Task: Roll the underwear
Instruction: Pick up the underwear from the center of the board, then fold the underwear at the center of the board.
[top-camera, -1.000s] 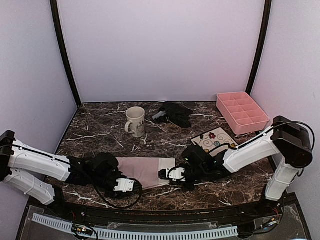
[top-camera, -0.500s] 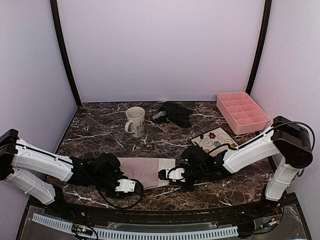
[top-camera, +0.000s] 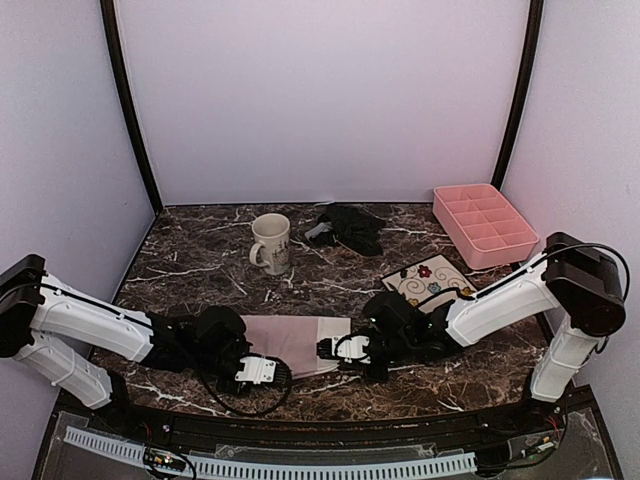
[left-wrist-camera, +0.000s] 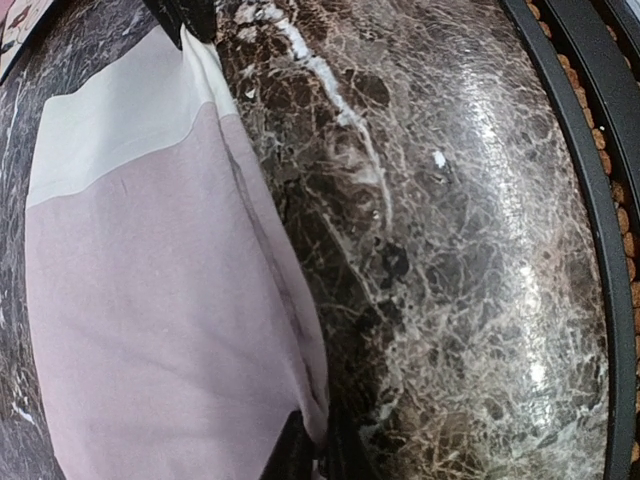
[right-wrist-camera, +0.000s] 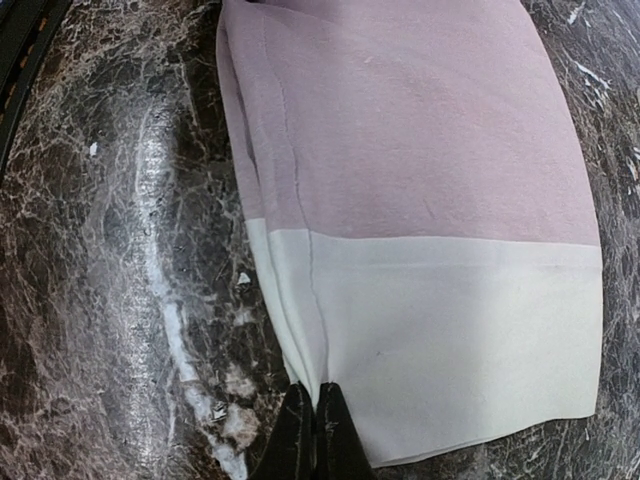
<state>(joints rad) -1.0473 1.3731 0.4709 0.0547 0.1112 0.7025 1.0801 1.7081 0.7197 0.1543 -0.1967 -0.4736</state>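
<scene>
Left gripper (top-camera: 260, 371) slid right, now pinching pink underwear (top-camera: 290, 338) near edge; right gripper (top-camera: 335, 349) pinches its white end. Long axis left-right, white end right.

Pale pink white-banded underwear (top-camera: 290, 338) lying on brown white-veined table (top-camera: 200, 250), black underwear (top-camera: 350, 228) sitting at twelve o'clock, pink tray (top-camera: 485, 224)

Both arms low over the table, forearms inward; left pincer (left-wrist-camera: 315, 452) and right pincer (right-wrist-camera: 312, 428) tips tight together.

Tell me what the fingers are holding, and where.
Both pinch the pink underwear along its near edge: left gripper at the pink end, right gripper at the white band.
</scene>
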